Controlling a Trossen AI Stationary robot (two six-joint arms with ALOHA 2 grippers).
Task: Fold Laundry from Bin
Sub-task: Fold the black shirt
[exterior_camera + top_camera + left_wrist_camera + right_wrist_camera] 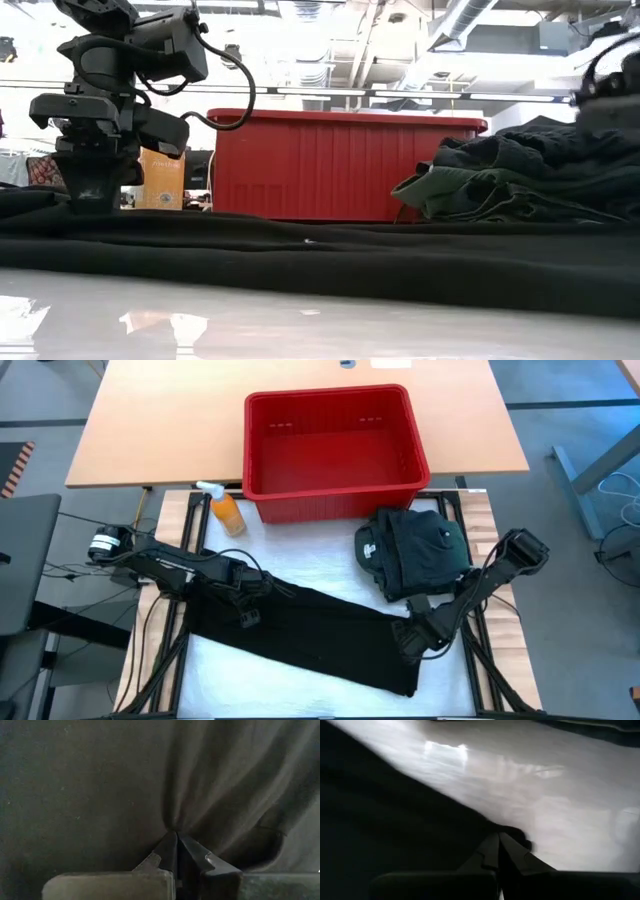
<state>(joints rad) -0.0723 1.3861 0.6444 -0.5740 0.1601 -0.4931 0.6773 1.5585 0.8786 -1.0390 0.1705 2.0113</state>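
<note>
High view: a long black garment (pixel 310 630) lies spread slantwise across the white work surface (pixel 250 685), from the left arm down toward the right arm. The left gripper (pixel 243 600) sits on the garment's upper left end, and the right gripper (pixel 412 645) on its lower right end. A folded stack of dark laundry (pixel 415 550), with a green piece carrying a small pale label, rests on the table's right side, just in front of the red bin (pixel 330 455). An orange spray bottle (pixel 225 510) stands beside the bin's left front corner.

Low view: the black garment (pixel 320 255) stretches flat across the width of the table. The left gripper (pixel 92 195) presses down onto it at the left; the red bin (pixel 330 165) stands behind, the folded stack (pixel 500 180) to its right.

Left wrist view: the fingers (pixel 167 852) are closed tight on a pinch of black cloth (pixel 100 795), with folds radiating from the tips.

Right wrist view: the fingers (pixel 490 850) are closed together at the cloth's edge (pixel 395 835), pinching it where it meets the glossy white surface (pixel 545 795).
</note>
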